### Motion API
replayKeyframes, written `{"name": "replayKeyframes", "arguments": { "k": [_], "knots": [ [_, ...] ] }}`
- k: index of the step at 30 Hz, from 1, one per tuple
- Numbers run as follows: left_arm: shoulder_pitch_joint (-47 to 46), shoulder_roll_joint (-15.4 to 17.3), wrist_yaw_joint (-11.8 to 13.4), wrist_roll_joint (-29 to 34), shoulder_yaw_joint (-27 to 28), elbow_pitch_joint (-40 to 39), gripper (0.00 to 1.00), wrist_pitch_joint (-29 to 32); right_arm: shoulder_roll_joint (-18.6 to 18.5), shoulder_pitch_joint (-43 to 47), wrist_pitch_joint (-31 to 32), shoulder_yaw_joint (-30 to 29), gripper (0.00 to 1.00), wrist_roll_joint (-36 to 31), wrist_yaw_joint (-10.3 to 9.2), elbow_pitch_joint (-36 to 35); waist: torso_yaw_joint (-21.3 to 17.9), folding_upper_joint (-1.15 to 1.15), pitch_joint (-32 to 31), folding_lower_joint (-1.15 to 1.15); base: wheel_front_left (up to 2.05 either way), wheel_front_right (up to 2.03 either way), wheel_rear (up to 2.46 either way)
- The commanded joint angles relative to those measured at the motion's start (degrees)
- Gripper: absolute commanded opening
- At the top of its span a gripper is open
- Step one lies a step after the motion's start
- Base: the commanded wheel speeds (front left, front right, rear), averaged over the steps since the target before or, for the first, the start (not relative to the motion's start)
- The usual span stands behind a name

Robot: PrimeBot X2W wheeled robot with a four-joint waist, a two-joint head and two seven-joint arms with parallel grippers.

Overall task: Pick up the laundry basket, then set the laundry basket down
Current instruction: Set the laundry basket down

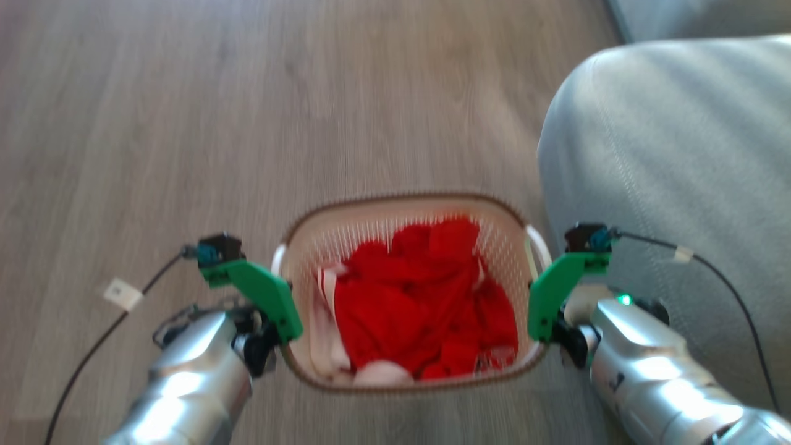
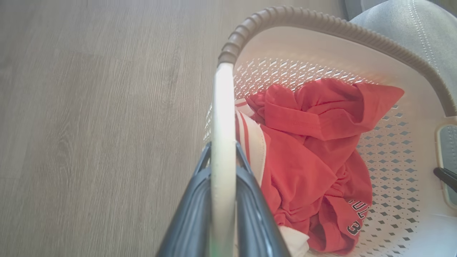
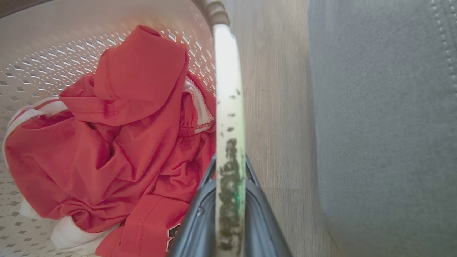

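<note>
rightward, grey couch (image 1: pixel 680 154) just beside laundry basket (image 1: pixel 371 224); wood floor (image 1: pixel 185 123) elsewhere.

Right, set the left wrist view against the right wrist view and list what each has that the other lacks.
Left wrist view, not the right: the left tool shut on the clean white left handle, and a dark fingertip at the far side. Right wrist view, not the left: the right tool shut on the right handle, which carries dark scuffs. Both: the laundry basket with its perforated wall, the red garment, wood floor, grey upholstery.
</note>
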Motion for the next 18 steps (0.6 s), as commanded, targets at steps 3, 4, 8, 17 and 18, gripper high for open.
{"name": "replayKeyframes", "arguments": {
  "k": [3,4,8,17,18],
  "knots": [
    [-7.0,3.5,1.5,1.1,1.2,0.6,0.0,-4.3,-1.3,-4.9,-3.7,-0.6,0.0,-1.9,-0.59,0.2,-0.2,0.0,7.6,0.0,0.0,0.0,0.0],
    [-7.7,3.5,1.6,1.3,1.2,0.6,0.0,-5.0,-1.3,-5.5,-4.3,-1.1,0.0,-2.5,-0.59,0.2,-0.2,0.0,9.0,0.0,0.0,0.0,0.0],
    [-10.3,3.1,1.8,2.1,0.8,0.6,0.0,-7.9,-1.8,-7.5,-6.4,-3.3,0.0,-4.9,-0.59,0.2,-0.1,0.0,14.4,0.0,0.0,0.0,0.0],
    [-15.5,2.1,2.0,4.1,-0.4,0.5,0.0,-12.6,-3.0,-12.1,-11.2,-7.2,0.0,-9.8,-0.59,0.2,0.1,0.0,25.6,0.0,0.0,0.0,0.0],
    [-16.2,2.0,2.0,4.3,-0.4,0.5,0.0,-13.2,-3.1,-12.7,-12.0,-7.6,0.0,-10.4,-0.59,0.2,0.1,0.0,27.1,0.0,0.0,0.0,0.0]
  ]
}}
